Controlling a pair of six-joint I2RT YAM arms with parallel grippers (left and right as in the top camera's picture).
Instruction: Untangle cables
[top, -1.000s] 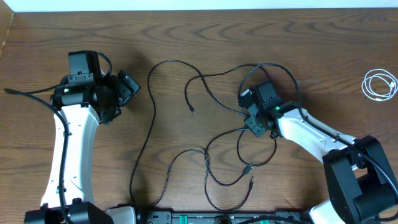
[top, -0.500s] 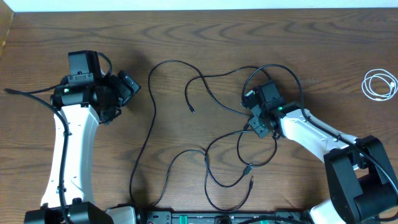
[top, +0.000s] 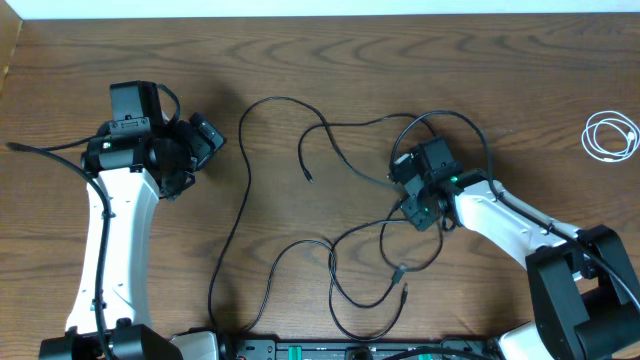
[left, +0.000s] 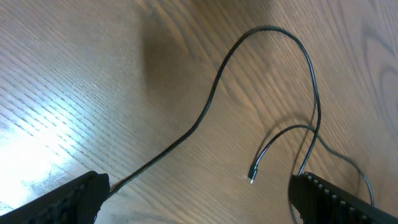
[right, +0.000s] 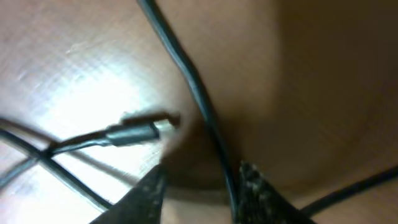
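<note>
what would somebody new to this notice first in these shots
The tangle of black cables looping across the middle of the wooden table draws the eye first, with the right gripper low over its right side and one strand running between its jaws. A small white cord lies coiled alone near the table's right edge, and the left gripper hangs wide open on the left.

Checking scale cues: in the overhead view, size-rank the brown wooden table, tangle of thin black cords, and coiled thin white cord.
1. brown wooden table
2. tangle of thin black cords
3. coiled thin white cord
The sizes are clearly distinct, with no ties.
</note>
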